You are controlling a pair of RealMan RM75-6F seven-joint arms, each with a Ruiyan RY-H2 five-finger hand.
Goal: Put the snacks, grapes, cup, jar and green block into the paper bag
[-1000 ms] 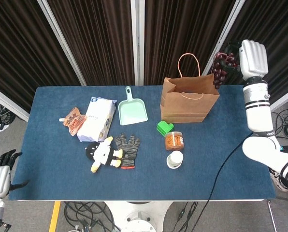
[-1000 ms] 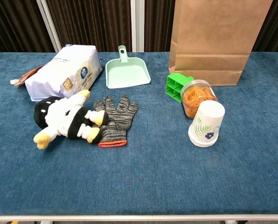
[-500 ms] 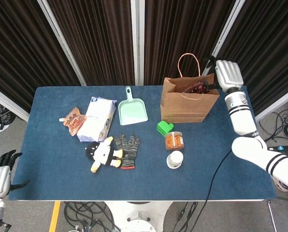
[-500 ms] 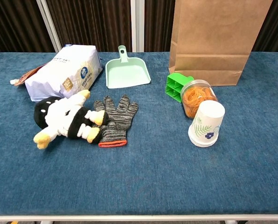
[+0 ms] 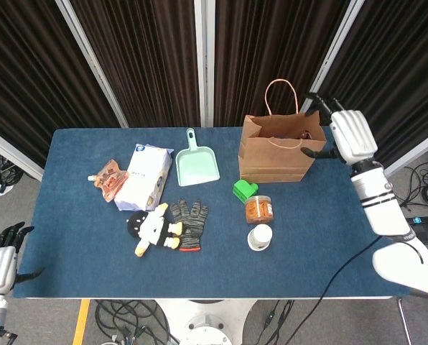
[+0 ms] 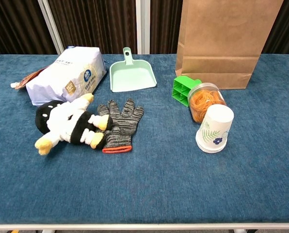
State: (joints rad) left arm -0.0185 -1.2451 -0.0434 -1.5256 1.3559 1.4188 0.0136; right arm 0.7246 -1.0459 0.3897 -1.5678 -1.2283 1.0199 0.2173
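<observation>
Blue tabletop (image 5: 77,244): grapes (image 5: 302,134) inside the paper bag (image 5: 280,147), right hand (image 5: 352,135) fingers spread empty; snacks (image 5: 108,180), cup (image 5: 260,237), jar (image 5: 258,209), green block (image 5: 244,190) remain.

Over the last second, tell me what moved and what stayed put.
The right hand carried the grapes down from above the paper bag, let them go inside it, and now sits open beside the bag's right edge. The left hand, green block, jar, cup and snacks stayed put.
</observation>
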